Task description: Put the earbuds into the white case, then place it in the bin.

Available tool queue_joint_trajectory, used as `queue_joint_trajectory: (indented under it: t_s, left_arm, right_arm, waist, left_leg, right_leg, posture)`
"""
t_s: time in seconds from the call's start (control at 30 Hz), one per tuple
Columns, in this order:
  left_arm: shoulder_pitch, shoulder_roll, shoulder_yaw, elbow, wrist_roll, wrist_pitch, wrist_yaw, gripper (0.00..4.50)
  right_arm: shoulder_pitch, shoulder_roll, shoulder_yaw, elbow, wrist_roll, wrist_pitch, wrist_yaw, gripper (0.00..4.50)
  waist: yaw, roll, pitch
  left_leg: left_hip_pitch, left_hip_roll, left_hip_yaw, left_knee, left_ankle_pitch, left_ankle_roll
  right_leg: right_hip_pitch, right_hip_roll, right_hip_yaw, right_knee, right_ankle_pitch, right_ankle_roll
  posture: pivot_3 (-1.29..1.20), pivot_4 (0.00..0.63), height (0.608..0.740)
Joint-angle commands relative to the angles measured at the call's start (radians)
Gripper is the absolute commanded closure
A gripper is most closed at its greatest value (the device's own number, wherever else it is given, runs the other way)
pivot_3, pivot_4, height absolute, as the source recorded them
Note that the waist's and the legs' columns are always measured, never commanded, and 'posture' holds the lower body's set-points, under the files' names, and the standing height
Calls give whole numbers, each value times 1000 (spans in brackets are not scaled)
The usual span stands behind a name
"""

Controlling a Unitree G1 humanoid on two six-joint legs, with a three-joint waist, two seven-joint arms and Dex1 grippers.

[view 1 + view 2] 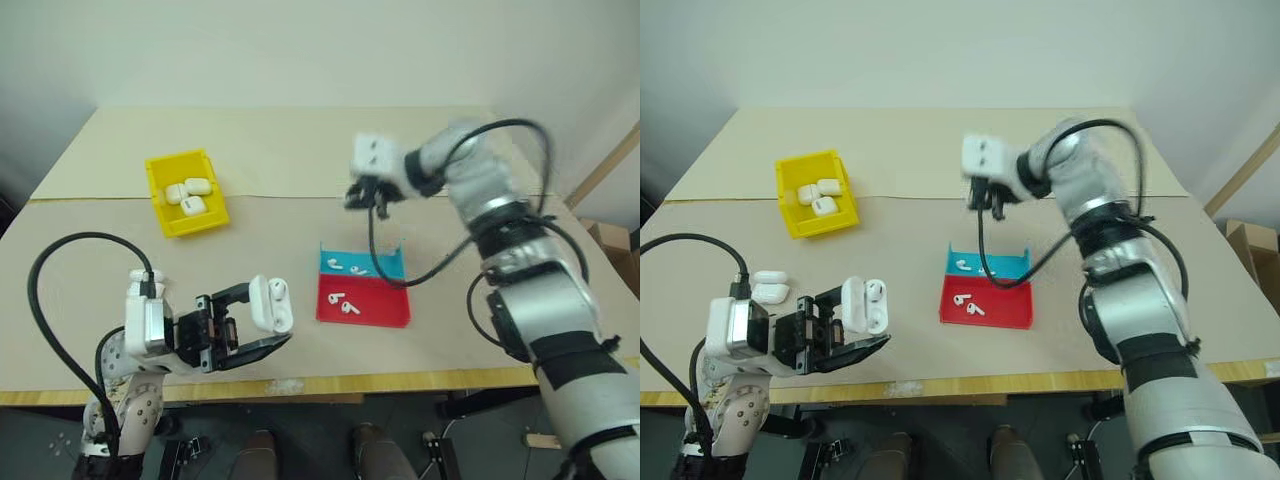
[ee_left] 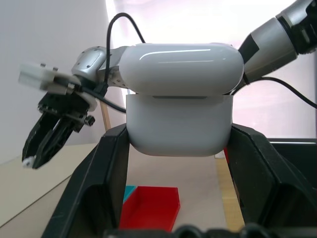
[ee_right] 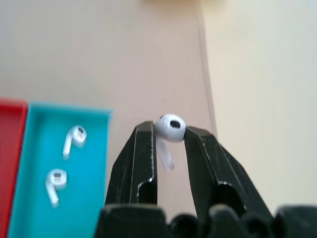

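A glossy white case (image 1: pixel 272 303) with its lid flipped open sits pinched in the left end effector (image 1: pixel 262 322) above the bench's (image 1: pixel 300 150) near edge. The right end effector (image 3: pixel 168 141) pinches one tiny white earbud (image 3: pixel 169 128) above open bench, beyond the red-and-blue tray (image 1: pixel 385 308). The yellow bin (image 1: pixel 160 172) sits far left, holding three closed cases.

right tool (image 1: pixel 368 200) motion-blurred, bin (image 3: pixel 171 3) wholly in view

Bin (image 1: pixel 170 215) left of tray (image 1: pixel 395 312); cases (image 1: pixel 188 195) in bin.
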Motion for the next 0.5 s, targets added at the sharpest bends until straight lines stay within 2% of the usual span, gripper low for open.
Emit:
queue_joint_trajectory:
  t_s: [0.03, 0.17, 0.27, 0.37, 0.5]
  left_arm:
    - [-46, -10, -17, -28, -29, 29, 33, 1786]
    - [-100, -25, -32, -8, -46, 54, 36, 1786]
    - [-129, -30, -44, 17, -48, 61, 15, 1786]
    - [-154, -38, -59, 46, -42, 63, -9, 1786]
    - [-194, -62, -73, 86, -28, 58, -24, 1786]
  right_arm:
    - [155, -22, -200, -408, 241, 152, -44, 3848]
    - [372, 2, -373, -741, 476, 260, -160, 3848]
    - [508, 21, -446, -917, 653, 325, -233, 3848]
    - [614, 81, -472, -1052, 842, 366, -354, 3848]
    - [689, 137, -428, -1148, 982, 354, -477, 3848]
  waist:
    - [4, 0, 0]
    - [4, 0, 0]
    - [-1, 0, 0]
    - [-6, 0, 0]
    - [-4, 0, 0]
  left_leg:
    - [0, 0, 1, 0, 0, 0]
    - [1, -1, 0, 2, 0, 0]
    - [2, -1, 0, 2, 0, 0]
    - [4, 0, 2, 1, 0, 0]
    - [4, 0, 2, 1, 0, 0]
  right_leg:
    - [0, 0, 1, 0, 0, 0]
    - [2, 0, 0, 0, 0, 0]
    - [3, 0, 0, 1, 0, 1]
    - [4, 1, 2, 1, 0, 1]
    - [4, 1, 3, 1, 0, 1]
  posture:
    - [0, 150, 740]
    - [0, 150, 740]
    - [0, 150, 740]
    - [0, 150, 740]
    - [0, 150, 740]
